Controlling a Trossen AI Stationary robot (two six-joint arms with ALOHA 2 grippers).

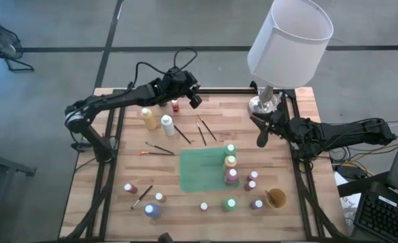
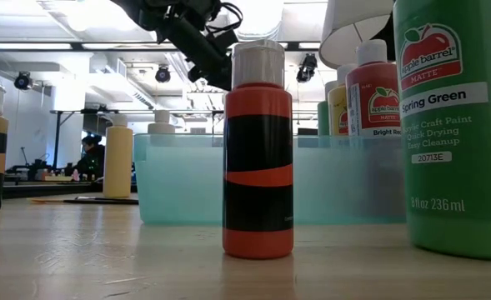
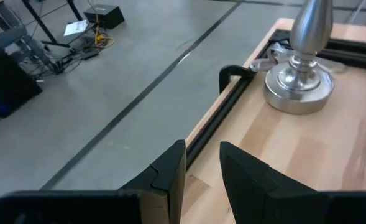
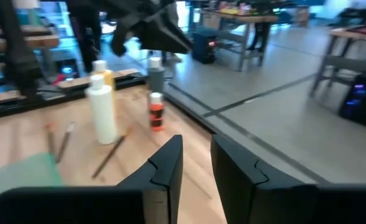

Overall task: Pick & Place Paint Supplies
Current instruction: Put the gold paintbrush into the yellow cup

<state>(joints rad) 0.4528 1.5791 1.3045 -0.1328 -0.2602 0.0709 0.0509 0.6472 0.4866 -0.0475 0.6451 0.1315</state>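
Small paint bottles stand upright on the wooden table: a yellow one, a white one and a small red one at the far left, and several more along the near edge. Thin brushes lie flat in the middle. My left gripper hangs open above the far edge, just right of the small red bottle; nothing shows between its fingers. My right gripper is open over the table's right half, pointing toward the white bottle and the red bottle, with nothing between its fingers.
A green rectangle lies mid-table; in the low view it looks like a low translucent tub. Green, yellow and dark red bottles stand at its right edge. A lamp's steel base stands at the far right, and a tan cup at the near right.
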